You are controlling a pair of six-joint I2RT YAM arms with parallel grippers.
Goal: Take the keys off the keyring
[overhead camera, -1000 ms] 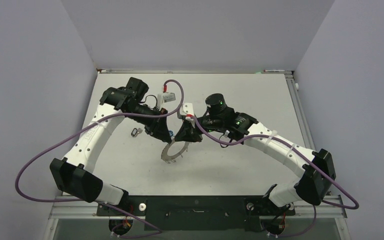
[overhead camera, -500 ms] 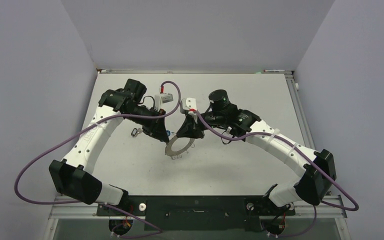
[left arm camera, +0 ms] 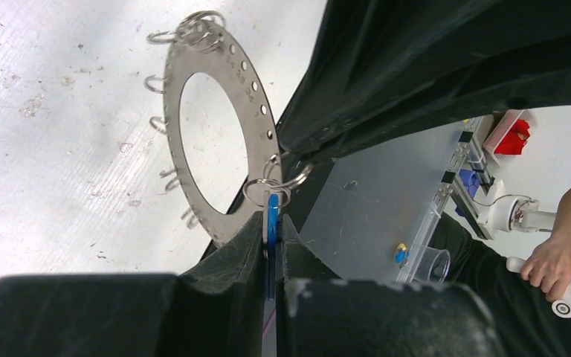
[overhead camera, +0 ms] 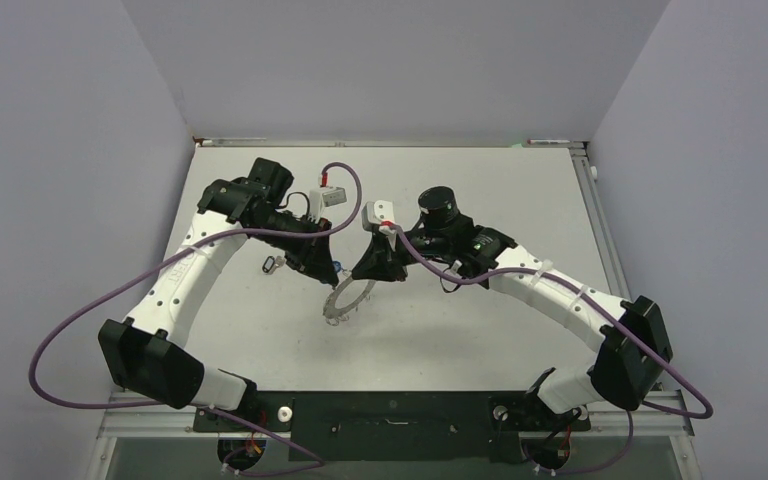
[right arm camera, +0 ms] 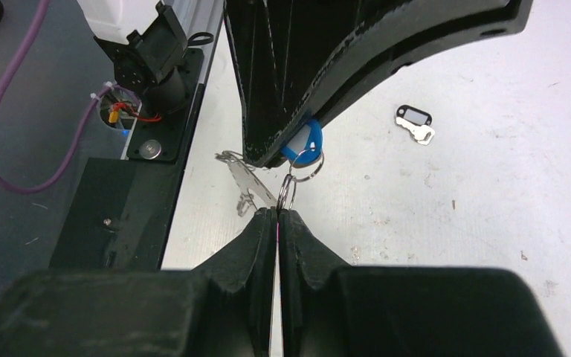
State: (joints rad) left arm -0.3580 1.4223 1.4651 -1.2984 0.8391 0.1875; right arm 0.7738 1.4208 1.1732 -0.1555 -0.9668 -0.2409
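Note:
The keyring (overhead camera: 348,297), a flat grey ring with small wire loops on its rim, hangs tilted well above the table between both grippers. In the left wrist view the keyring (left arm camera: 223,111) fills the upper middle. My left gripper (left arm camera: 271,217) is shut on the blue-headed key (left arm camera: 271,212), which hangs from a wire loop (left arm camera: 268,190) on the rim. My right gripper (right arm camera: 277,211) is shut on the keyring's edge (right arm camera: 253,178), beside that loop. The blue key head (right arm camera: 305,145) shows under the left fingers. In the top view, the left gripper (overhead camera: 322,268) and right gripper (overhead camera: 375,272) almost touch.
A loose key with a dark head (overhead camera: 271,264) lies on the table left of the left gripper; it also shows in the right wrist view (right arm camera: 415,123). The table's near edge with a black rail (right arm camera: 119,216) is in front of the ring. Grey walls enclose the table.
The right gripper and the keyring have shifted slightly up and right, then the ring swung back down-left a little. Both grippers have stayed shut.

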